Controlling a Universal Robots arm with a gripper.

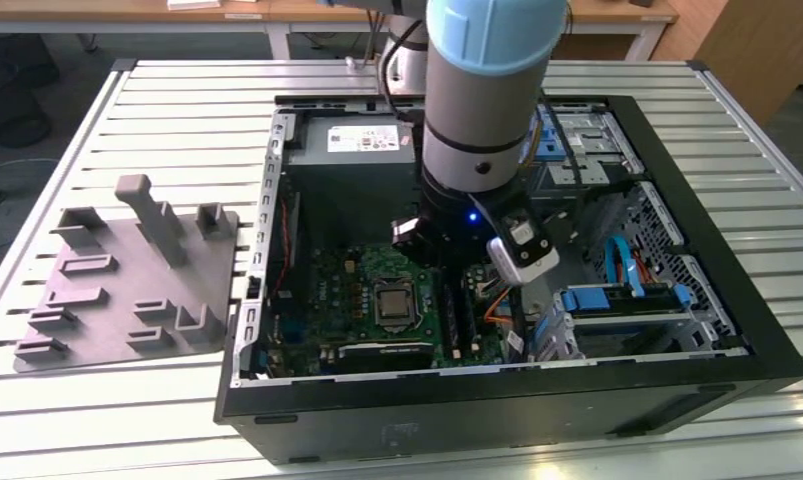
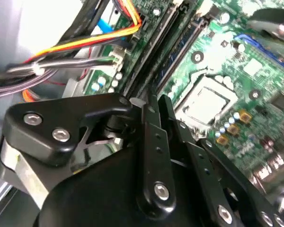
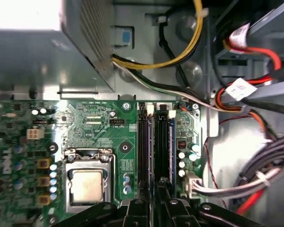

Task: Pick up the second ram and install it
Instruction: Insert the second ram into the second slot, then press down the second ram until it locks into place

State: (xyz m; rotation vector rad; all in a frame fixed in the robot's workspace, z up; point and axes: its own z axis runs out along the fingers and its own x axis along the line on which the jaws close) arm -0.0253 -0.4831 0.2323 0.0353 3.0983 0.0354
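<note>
Tool (image 2: pixel 154 106) down inside the open computer case (image 1: pixel 721 300), fingers pressed nearly together on the second ram (image 3: pixel 157 156), which stands edge-on in the motherboard slots (image 3: pixel 144 146) just right of the CPU socket (image 3: pixel 87 182); judgement: press straight, evenly, no tilt.

An open black computer case (image 1: pixel 721 330) lay on a slatted white surface (image 1: pixel 174 100). A grey plastic tray (image 1: pixel 121 290) with upright posts sat at the left of the exterior view. Inside the case were a green motherboard (image 3: pixel 94 127), a silver processor (image 3: pixel 86 185), a grey power supply (image 1: pixel 354 140) and yellow, orange and black cables (image 3: pixel 180 59).
</note>
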